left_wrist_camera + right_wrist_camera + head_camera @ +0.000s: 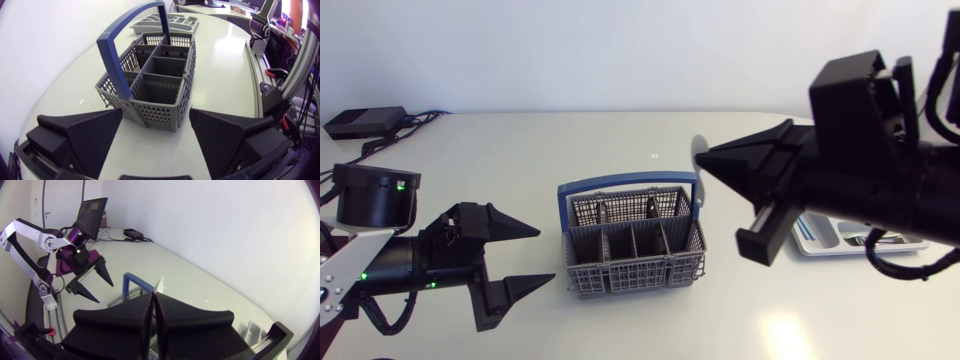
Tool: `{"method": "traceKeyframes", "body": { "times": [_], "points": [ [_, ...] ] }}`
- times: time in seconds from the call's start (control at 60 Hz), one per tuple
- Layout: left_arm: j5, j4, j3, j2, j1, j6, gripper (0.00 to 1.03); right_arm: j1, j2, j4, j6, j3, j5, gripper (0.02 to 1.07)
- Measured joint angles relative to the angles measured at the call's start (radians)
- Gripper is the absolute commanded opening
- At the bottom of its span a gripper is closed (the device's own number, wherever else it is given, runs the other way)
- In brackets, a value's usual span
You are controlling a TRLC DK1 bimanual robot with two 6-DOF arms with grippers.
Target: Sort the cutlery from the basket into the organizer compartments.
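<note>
While right gripper (708,165) pinches utensil (698,146) — basket (632,268) nearby.

A black box (365,122) with cables (420,117) lies on the white table (520,180).

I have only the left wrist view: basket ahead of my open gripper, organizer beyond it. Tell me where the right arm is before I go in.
Observer: The right gripper is raised well off the table, to the right of the basket, tips pointing toward it.
Operator: Report what it carries.
Observer: Its fingers are shut on a thin, pale piece of cutlery that sticks out past their tips. I cannot tell which kind.
Operator: Now place the arm behind it.
Observer: In the head view the right arm passes in front of the organizer and hides most of it.
</note>
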Motion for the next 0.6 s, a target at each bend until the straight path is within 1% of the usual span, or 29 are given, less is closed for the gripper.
{"method": "traceKeyframes", "body": {
  "times": [0.133,0.2,0.317,0.417,0.483,0.517,0.6],
  "points": [
    [-0.012,-0.015,0.009,-0.002,0.0,-0.001,0.92,-0.173,-0.067,-0.089,-0.084,-0.066,-0.002,0.07],
    [-0.021,-0.015,0.011,-0.002,0.0,-0.004,0.92,-0.28,-0.085,-0.103,-0.14,-0.102,-0.034,0.07],
    [-0.031,-0.016,0.014,-0.002,-0.002,-0.008,0.92,-0.509,-0.113,-0.115,-0.246,-0.154,-0.129,0.07],
    [-0.045,-0.031,0.015,-0.008,-0.006,-0.008,0.92,-0.718,-0.111,-0.112,-0.348,-0.18,-0.245,0.08],
    [-0.049,-0.036,0.017,-0.013,-0.011,-0.008,0.92,-0.809,-0.092,-0.09,-0.399,-0.195,-0.286,0.07],
    [-0.049,-0.038,0.021,-0.014,-0.015,-0.008,0.92,-0.886,-0.061,-0.071,-0.445,-0.208,-0.327,0.07],
    [-0.053,-0.041,0.026,-0.015,-0.018,-0.008,0.92,-0.986,0.003,-0.041,-0.504,-0.211,-0.377,0.08]
  ]
}}
